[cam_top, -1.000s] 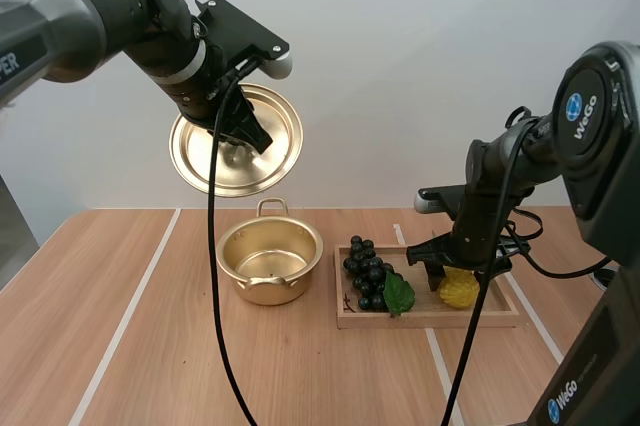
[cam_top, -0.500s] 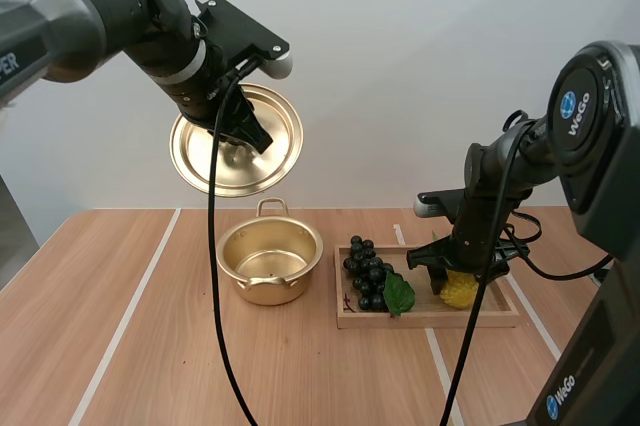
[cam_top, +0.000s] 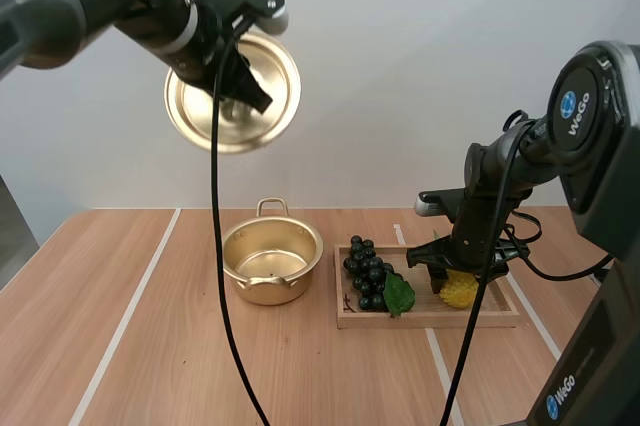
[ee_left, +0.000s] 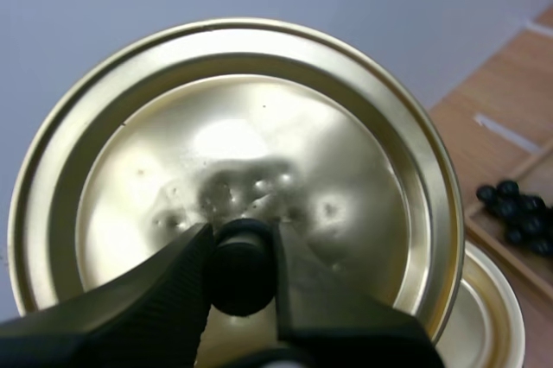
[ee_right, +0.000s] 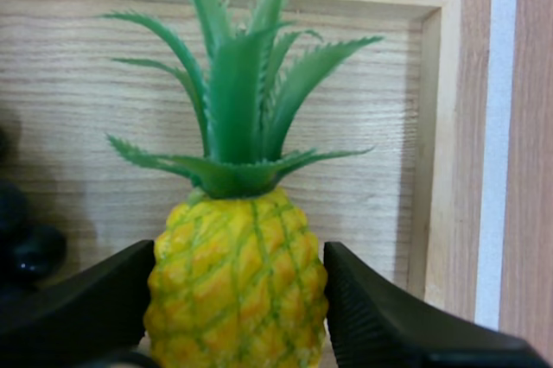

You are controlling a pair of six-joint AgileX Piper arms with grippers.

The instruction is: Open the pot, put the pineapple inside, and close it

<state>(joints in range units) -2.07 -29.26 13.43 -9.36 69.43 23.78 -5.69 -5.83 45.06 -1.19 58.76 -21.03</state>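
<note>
High above the pot (cam_top: 265, 291) and slightly to its left, the left gripper (cam_top: 243, 88) hangs in the air with the golden lid (cam_top: 195, 118), which is well clear of the pot and steeply tilted. In the left wrist view the lid (ee_left: 259, 126) shows its knobbed face, and the left gripper (ee_left: 242, 251) is clamped on the black knob (ee_left: 240, 275) at the centre, one finger pressed to each side of it. Past the lid's edge part of the pot's rim (ee_left: 492, 316) shows far beneath

The pot stands upright and uncovered on the wooden table (cam_top: 150, 346), nothing visible inside it. Just to the right of the pot lies a shallow wooden tray (cam_top: 430, 322), close beside it but not touching. In the end of the tray nearer the pot sits a bunch of dark grapes (cam_top: 364, 272) with a green leaf (cam_top: 400, 294) against it

The pineapple (cam_top: 460, 293) is in the tray's end farther from the pot, beside the leaf, and the right gripper (cam_top: 458, 284) reaches down onto it. In the right wrist view the pineapple (ee_right: 238, 273) lies against the tray's floor (ee_right: 371, 126), green crown pointing away from the gripper; the right gripper (ee_right: 239, 299) has closed on it – its black fingers (ee_right: 389, 329) press the yellow body from both sides. The grapes (ee_right: 26, 243) show dark on the pot's side of the fruit
</note>
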